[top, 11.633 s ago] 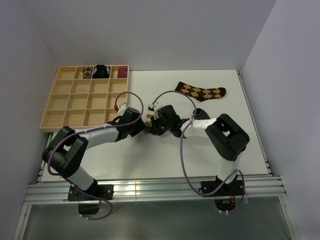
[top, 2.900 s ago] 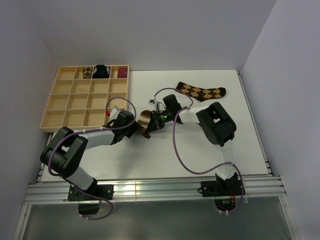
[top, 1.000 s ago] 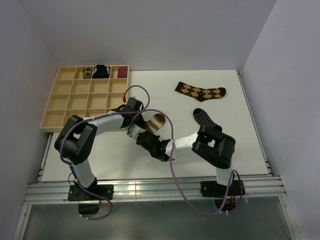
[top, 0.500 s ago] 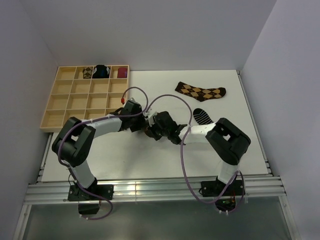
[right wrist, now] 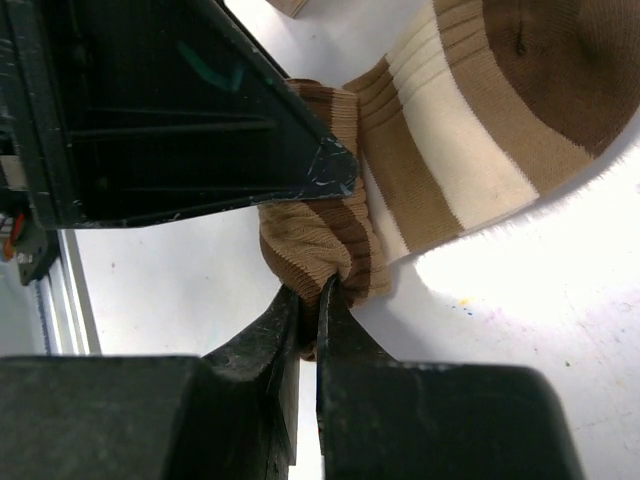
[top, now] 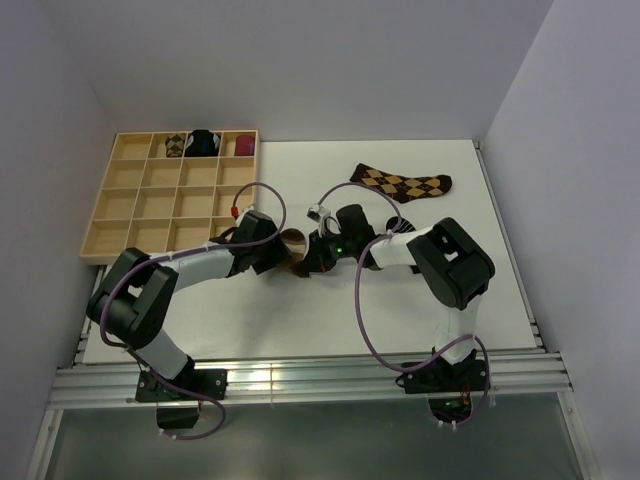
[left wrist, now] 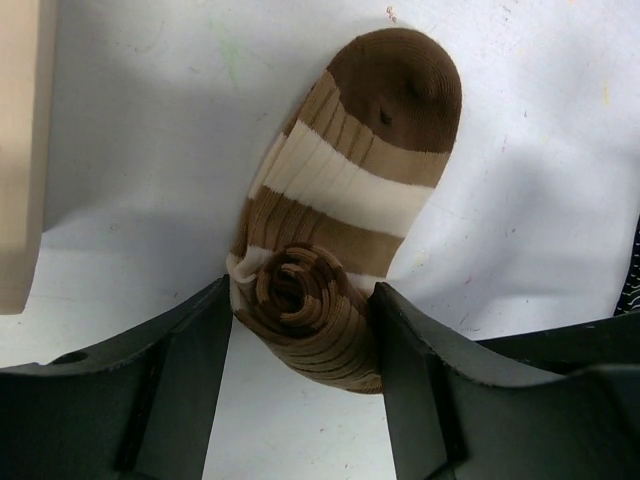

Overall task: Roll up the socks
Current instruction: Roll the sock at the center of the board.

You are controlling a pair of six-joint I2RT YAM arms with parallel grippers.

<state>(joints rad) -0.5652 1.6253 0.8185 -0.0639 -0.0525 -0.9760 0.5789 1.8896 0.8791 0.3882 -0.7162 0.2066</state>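
Currently my white tabletop (top: 300, 310) sits boxed in by pale lilac walls (top: 300, 70). Mid-table lies the brown-and-cream striped sock (left wrist: 350, 170), half rolled. My left gripper (left wrist: 300, 300) is spread around the roll, while the right gripper (right wrist: 310, 300) pinches its edge. The argyle sock (top: 400, 184) lies flat farther back.

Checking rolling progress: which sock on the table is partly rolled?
The brown-and-cream striped sock: one end is wound into a spiral, pinched by the right gripper. The argyle sock lies flat and unrolled.

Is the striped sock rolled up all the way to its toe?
No, the striped sock is rolled only at one end; its brown toe lies flat.
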